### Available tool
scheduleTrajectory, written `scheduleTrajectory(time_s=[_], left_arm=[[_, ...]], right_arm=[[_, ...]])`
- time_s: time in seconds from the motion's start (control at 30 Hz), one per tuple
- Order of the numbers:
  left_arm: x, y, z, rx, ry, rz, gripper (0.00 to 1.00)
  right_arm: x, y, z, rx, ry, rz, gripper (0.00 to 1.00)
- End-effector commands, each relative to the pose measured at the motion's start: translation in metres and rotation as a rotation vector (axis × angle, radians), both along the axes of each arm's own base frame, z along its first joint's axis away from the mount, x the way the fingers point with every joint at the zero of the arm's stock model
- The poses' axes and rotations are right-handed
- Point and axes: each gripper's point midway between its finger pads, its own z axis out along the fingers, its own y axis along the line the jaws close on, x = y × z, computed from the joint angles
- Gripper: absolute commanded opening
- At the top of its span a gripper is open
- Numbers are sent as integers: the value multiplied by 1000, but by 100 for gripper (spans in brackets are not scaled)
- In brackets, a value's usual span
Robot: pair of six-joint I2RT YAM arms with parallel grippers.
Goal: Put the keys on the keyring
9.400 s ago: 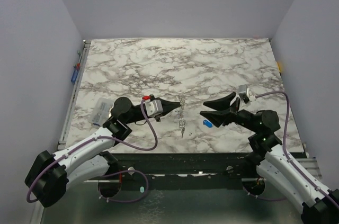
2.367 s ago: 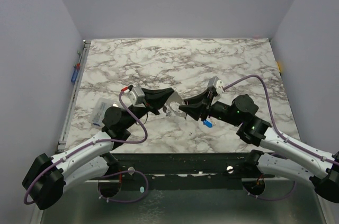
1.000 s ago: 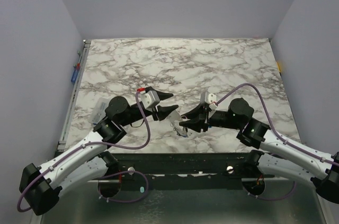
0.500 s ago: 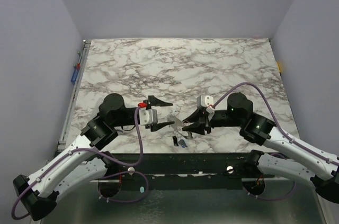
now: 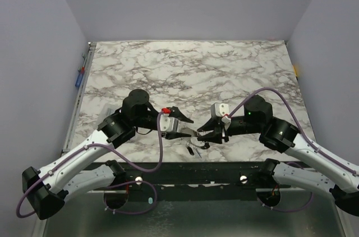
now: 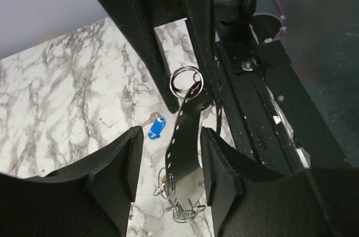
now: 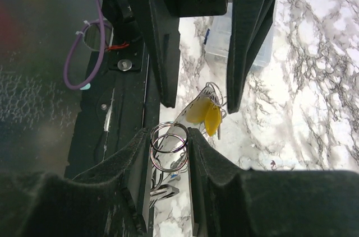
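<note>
Silvery keyring (image 7: 168, 146) sits pinched between the right tool's (image 7: 168, 131) jaws. The yellow-tagged keys (image 7: 205, 117) hang just beyond it, between the left tool's (image 6: 170, 133) parted jaws; whether they are gripped, we cannot tell. We should hold the ring steady and thread one key slowly.

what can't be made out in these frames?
- Top view: whether any key sits on the keyring. It is too small, and the left pincer and right pincer crowd over it.
- Left wrist view: whether the left pincer grips the perforated metal strip.
- Right wrist view: what the yellow tags attach to. The strip's end covers it.
</note>
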Motion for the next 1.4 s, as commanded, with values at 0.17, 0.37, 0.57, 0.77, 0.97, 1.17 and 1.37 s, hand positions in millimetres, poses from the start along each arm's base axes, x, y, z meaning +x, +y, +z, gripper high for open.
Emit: scheduleTrajectory(time_s=[0.17,0.37,0.57,0.77,0.97,1.17,1.37], left_arm=[[-22,-23,0,26,9,-123,34],[-28,-36,-5,54,22,-136,25],[-29,-44,-11,81,45,-120,24],[-32,-49,-12,92,85,-111,19],[-24,-54,-9,90,142,-38,0],[-18,-53,-4,84,171,13,0],[-6,-52,3,65,184,97,0]], right_arm=[[4,1,15,12,-50,-9,1],[10,1,14,9,-56,-37,1],[14,0,15,10,-56,-64,1],[22,1,20,20,-64,-110,1],[28,2,17,19,-55,-136,1],[43,-4,13,-20,-48,-238,29],[48,-21,25,21,-103,-319,70]])
